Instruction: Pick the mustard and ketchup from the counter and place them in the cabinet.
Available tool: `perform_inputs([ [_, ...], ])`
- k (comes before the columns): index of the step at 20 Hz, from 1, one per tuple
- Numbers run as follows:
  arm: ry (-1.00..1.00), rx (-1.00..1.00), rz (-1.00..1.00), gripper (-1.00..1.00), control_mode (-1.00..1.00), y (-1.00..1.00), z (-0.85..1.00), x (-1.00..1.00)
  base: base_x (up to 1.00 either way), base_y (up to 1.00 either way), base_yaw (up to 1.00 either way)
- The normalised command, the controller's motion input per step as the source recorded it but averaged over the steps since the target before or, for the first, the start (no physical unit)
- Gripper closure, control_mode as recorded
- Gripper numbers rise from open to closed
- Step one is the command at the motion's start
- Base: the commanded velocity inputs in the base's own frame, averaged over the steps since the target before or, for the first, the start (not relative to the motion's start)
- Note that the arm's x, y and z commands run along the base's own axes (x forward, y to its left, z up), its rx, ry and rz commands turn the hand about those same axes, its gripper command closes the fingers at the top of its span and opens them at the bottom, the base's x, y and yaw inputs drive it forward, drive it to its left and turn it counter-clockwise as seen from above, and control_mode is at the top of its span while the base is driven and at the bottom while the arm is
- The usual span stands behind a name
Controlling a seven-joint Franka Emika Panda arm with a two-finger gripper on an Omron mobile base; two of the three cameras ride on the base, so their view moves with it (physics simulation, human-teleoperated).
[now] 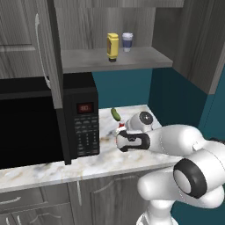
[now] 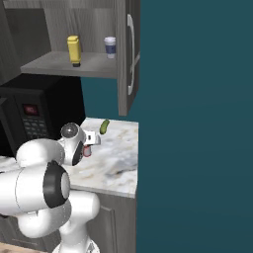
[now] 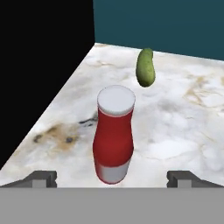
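The ketchup (image 3: 113, 140), a slim red bottle with a white cap, stands upright on the marble counter (image 3: 183, 127). My gripper (image 3: 113, 178) is open, raised well above the bottle's base, one fingertip on each side and neither touching it. From the left base view only a red sliver of the ketchup (image 1: 121, 126) shows behind my hand. The mustard (image 1: 112, 47) stands cap-down on the shelf of the open cabinet (image 1: 140, 59). It appears again from the right as the mustard (image 2: 74, 49).
A white-and-blue paper cup (image 1: 127, 41) stands beside the mustard on the shelf. A green pickle (image 3: 145, 67) lies on the counter beyond the ketchup. The black microwave (image 1: 39, 123) walls the left side. The cabinet door (image 2: 127, 54) hangs open above the counter's right end.
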Motion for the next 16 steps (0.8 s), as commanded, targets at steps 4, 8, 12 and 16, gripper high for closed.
perform_inputs([
  [4,0.00,0.00,0.00,-1.00,-1.00,0.01,-0.05,0.23,0.00,0.00,0.00],
  [8,0.00,0.00,0.00,-1.00,-1.00,0.00,-0.03,0.19,0.00,0.00,0.00],
  [12,0.00,0.00,0.00,-1.00,-1.00,0.01,-0.06,0.21,0.00,0.00,0.00],
  [16,0.00,0.00,0.00,-1.00,-1.00,0.05,-0.10,0.20,0.00,0.00,0.00],
])
